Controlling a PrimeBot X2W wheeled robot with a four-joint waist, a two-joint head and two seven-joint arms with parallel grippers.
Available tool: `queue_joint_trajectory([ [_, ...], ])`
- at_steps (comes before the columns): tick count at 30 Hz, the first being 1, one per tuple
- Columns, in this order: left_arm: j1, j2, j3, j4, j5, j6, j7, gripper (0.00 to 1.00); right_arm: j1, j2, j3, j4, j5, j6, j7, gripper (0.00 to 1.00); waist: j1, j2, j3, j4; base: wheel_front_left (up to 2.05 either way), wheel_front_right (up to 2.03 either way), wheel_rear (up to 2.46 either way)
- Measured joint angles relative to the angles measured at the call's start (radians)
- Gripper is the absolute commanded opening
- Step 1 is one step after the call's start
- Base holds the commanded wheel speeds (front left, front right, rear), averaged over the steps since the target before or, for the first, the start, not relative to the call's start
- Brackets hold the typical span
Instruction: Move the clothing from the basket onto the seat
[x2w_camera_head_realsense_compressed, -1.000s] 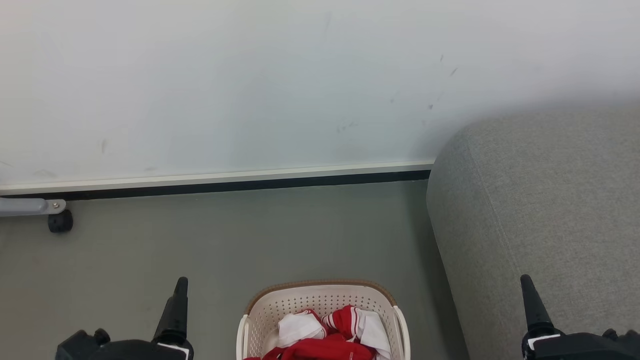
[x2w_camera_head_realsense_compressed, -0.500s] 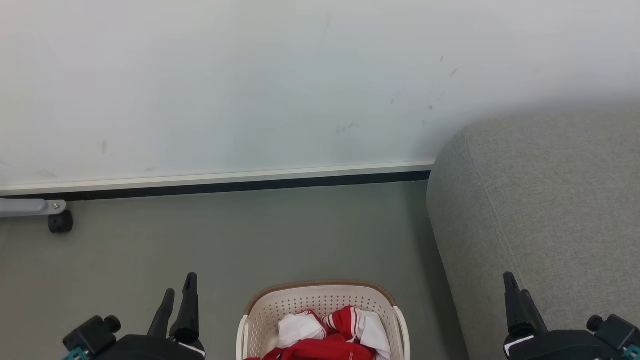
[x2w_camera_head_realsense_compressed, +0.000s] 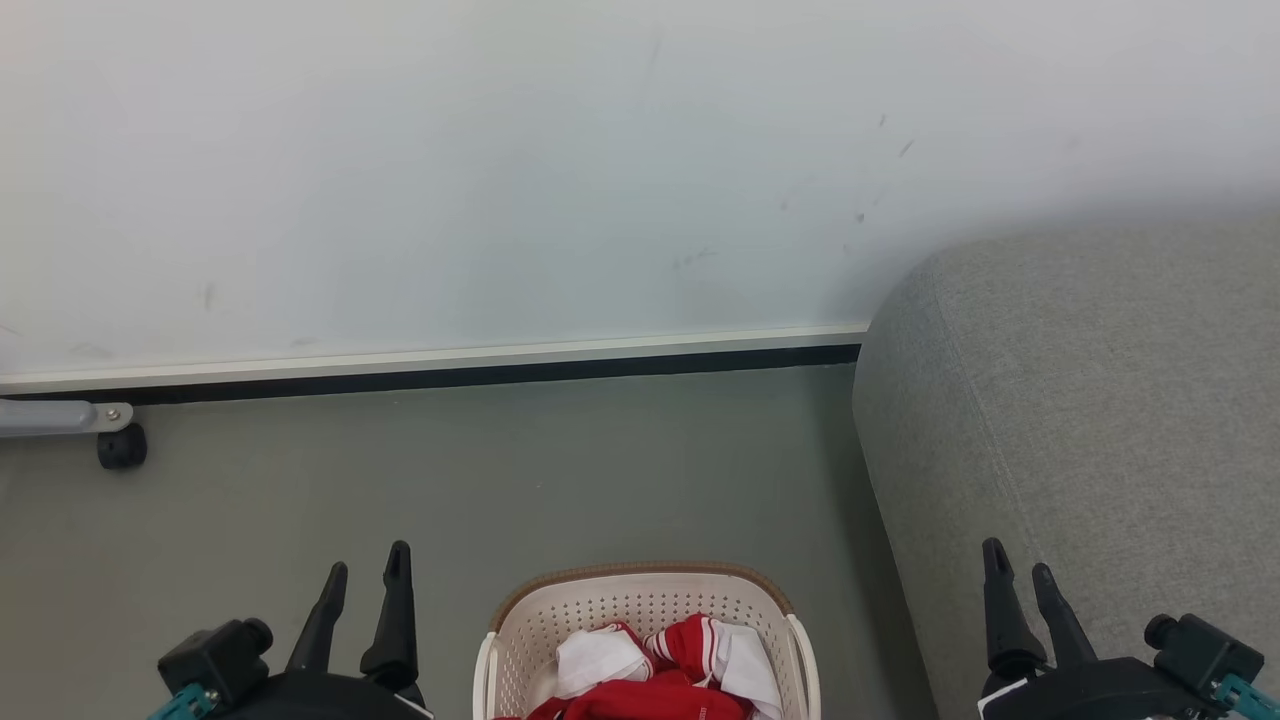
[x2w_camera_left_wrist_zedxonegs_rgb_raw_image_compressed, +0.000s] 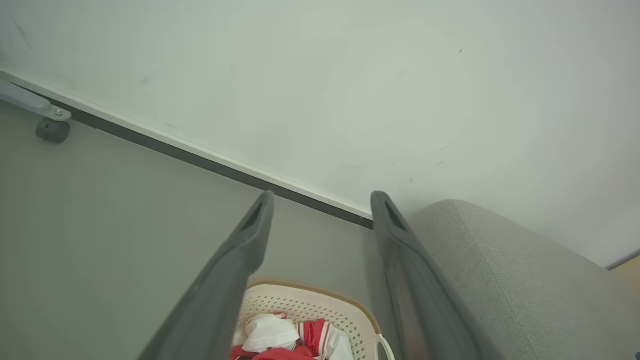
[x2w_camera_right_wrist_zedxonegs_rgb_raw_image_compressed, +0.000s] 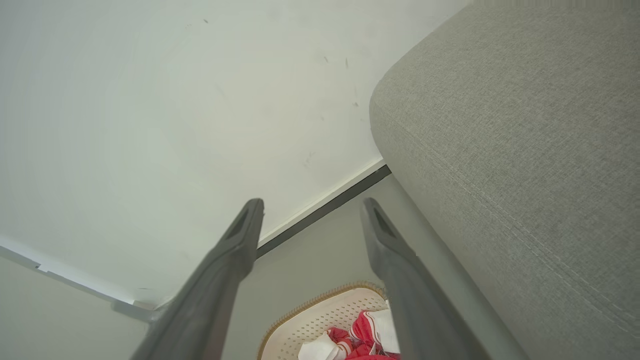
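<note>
Flanking the basket (x2w_camera_head_realsense_compressed: 640, 572), left claw (x2w_camera_head_realsense_compressed: 368, 558) and right claw (x2w_camera_head_realsense_compressed: 1018, 558) spread and empty, likely readying to lift the clothing (x2w_camera_head_realsense_compressed: 690, 640) onto the seat (x2w_camera_head_realsense_compressed: 1100, 400).

My head camera looks forward and down from above. The wall (x2w_camera_head_realsense_compressed: 500, 180) is far, the floor (x2w_camera_head_realsense_compressed: 500, 470) lies below it, the basket (x2w_camera_head_realsense_compressed: 640, 572) is cut off at the near edge, and the seat (x2w_camera_head_realsense_compressed: 1080, 420) is on the right. My left claw (x2w_camera_head_realsense_compressed: 368, 560) and right claw (x2w_camera_head_realsense_compressed: 1018, 558) rise from the near corners. My left wrist camera looks along its fingers, rolled, from left of the basket toward the far right. My right wrist camera looks along its fingers, rolled the other way, close beside the seat. All three views share the basket's far end, the clothing (x2w_camera_head_realsense_compressed: 690, 640), the seat's rounded corner and the dark skirting (x2w_camera_head_realsense_compressed: 450, 372).
</note>
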Motion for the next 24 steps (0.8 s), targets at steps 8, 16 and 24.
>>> queue_joint_trajectory([
  [8,0.002,0.006,-0.018,-0.004,0.117,0.021,-0.029,1.00,0.006,-0.004,0.026,-0.012,-0.105,-0.022,-0.031,1.00,0.0000,0.0000,-0.001,-0.001,0.00,0.00,0.00],
  [16,0.007,0.011,-0.028,-0.006,0.217,0.042,-0.061,1.00,0.016,-0.015,0.052,-0.028,-0.217,-0.037,-0.061,1.00,0.0000,0.0000,0.000,-0.002,0.00,0.00,0.00],
  [24,0.012,0.013,-0.037,-0.008,0.325,0.059,-0.091,1.00,0.020,-0.019,0.076,-0.037,-0.322,-0.050,-0.088,1.00,0.0000,0.0000,0.001,-0.003,0.00,0.00,0.00],
])
